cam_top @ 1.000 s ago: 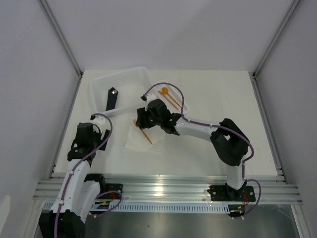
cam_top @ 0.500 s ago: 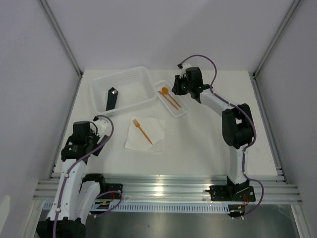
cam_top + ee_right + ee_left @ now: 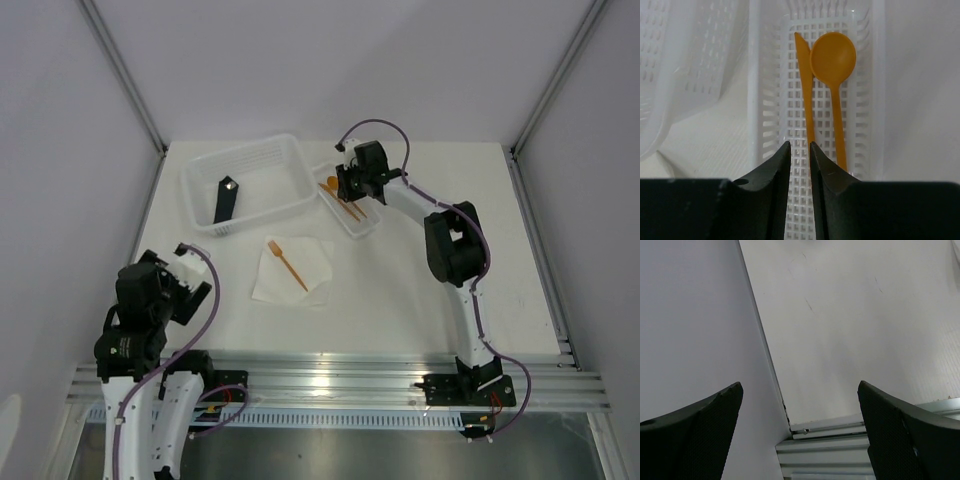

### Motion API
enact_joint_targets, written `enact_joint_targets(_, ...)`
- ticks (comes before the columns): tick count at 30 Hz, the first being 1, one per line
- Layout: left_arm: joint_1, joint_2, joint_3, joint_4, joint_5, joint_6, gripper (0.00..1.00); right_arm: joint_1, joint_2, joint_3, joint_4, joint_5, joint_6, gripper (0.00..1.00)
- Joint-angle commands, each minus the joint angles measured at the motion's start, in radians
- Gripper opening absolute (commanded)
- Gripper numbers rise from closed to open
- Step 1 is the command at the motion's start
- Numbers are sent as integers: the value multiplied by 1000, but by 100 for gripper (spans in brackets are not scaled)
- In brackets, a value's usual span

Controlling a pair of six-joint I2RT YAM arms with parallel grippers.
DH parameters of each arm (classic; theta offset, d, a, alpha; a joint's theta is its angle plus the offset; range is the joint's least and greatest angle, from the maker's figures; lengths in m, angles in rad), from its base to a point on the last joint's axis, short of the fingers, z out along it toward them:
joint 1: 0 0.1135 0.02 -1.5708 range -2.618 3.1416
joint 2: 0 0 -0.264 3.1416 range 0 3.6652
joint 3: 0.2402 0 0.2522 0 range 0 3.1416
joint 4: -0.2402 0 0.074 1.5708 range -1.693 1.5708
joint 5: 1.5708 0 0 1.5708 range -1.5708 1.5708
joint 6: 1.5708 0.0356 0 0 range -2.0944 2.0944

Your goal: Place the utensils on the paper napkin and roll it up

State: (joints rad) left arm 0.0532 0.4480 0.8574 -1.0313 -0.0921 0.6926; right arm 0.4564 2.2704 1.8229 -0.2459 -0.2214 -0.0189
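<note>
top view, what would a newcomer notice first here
Bright orange against all the white: a fork lies on the napkin mid-table. A spoon and knife lie side by side in the narrow tray, the right tool right at the knife's handle.

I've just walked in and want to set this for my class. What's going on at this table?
The right gripper is down over the narrow tray, jaws nearly closed above the handle of the orange knife, which lies beside the spoon. It grips nothing yet. A fork lies on the napkin. The left gripper hangs open and empty over the table edge. Nothing is rolled yet.
</note>
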Motion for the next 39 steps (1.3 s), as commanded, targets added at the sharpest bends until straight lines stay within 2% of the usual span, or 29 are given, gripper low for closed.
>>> enact_joint_targets(1, 7, -9, -31, -23, 22, 5, 99, 5, 52, 74, -36, 24, -33, 25)
enact_joint_targets(7, 7, -11, -32, -10, 26, -2, 100, 28, 96, 82, -67, 94, -64, 29)
enact_joint_targets(15, 7, -29, -52, -15, 31, -7, 100, 44, 109, 73, -122, 117, -58, 27)
enact_joint_targets(21, 7, -34, -57, -12, 38, -5, 100, 53, 103, 53, -161, 194, -32, 26)
enact_joint_targets(23, 8, -34, -69, 0, 38, -5, 100, 54, 104, 47, -161, 197, -29, 18)
enact_joint_targets(24, 8, -34, -84, 5, 29, -7, 99, 54, 104, 46, -161, 197, -24, 10)
enact_joint_targets(27, 7, -26, -118, 36, 11, -10, 99, 53, 84, 36, -147, 188, -18, 1)
enact_joint_targets(33, 7, -32, -236, 96, -40, -10, 99, 51, 32, 19, -112, 168, -16, 0)
enact_joint_targets(39, 7, -48, -233, 88, -29, -8, 100, 53, 17, 23, -102, 146, -18, 0)
